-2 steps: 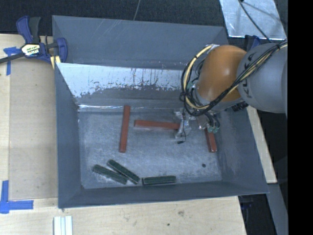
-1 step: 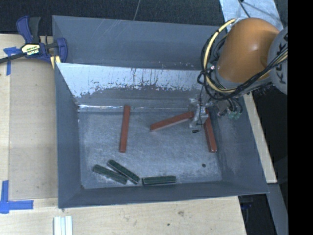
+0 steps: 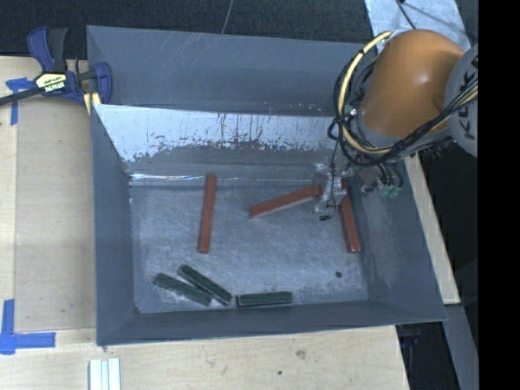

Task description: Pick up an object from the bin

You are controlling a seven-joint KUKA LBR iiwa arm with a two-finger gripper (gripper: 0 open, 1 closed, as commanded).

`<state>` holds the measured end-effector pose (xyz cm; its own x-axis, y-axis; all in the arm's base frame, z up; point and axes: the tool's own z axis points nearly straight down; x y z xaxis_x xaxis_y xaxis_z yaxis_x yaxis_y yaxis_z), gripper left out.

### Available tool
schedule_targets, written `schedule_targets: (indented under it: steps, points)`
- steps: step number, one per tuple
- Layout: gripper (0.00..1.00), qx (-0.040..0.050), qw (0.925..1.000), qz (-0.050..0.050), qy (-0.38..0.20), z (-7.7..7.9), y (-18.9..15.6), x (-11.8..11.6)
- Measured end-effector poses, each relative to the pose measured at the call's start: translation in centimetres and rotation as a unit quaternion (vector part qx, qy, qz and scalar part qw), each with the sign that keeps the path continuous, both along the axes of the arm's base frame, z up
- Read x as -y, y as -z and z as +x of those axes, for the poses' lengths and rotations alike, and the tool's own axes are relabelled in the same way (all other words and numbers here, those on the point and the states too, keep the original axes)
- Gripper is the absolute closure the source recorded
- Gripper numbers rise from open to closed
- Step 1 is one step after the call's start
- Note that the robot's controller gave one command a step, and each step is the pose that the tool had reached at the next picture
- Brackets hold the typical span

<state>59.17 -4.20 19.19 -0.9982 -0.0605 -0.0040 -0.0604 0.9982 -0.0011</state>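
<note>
Six slim sticks lie on the floor of the grey bin (image 3: 114,218), three reddish-brown and three dark green. From where I stand, the gripper (image 3: 329,193) is low in the bin's right half, towards the back wall, beneath the arm's rounded orange cover (image 3: 410,75) and its looped cables (image 3: 351,88). It sits right at the right-hand end of the slanted brown stick (image 3: 280,204), which runs from there down and leftward toward the middle of the floor. Whether the tool is spread or pressed onto that end I cannot tell, since its metal parts overlap the stick's tip. Just to the right, a second brown stick (image 3: 350,227) lies almost front to back, with its far end close to the gripper. The third brown stick (image 3: 207,214) lies well apart in the left half, also nearly front to back. Along the front wall a pair of green sticks (image 3: 205,284) lie side by side at a slant, and a single green stick (image 3: 264,299) lies just to their right.
</note>
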Motion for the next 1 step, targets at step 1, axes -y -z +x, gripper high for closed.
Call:
schedule_targets:
  steps: [1]
  points:
    - [1.0, -0.0031, 0.9957, 0.0, -0.093, -1.35, -7.14, 1.57]
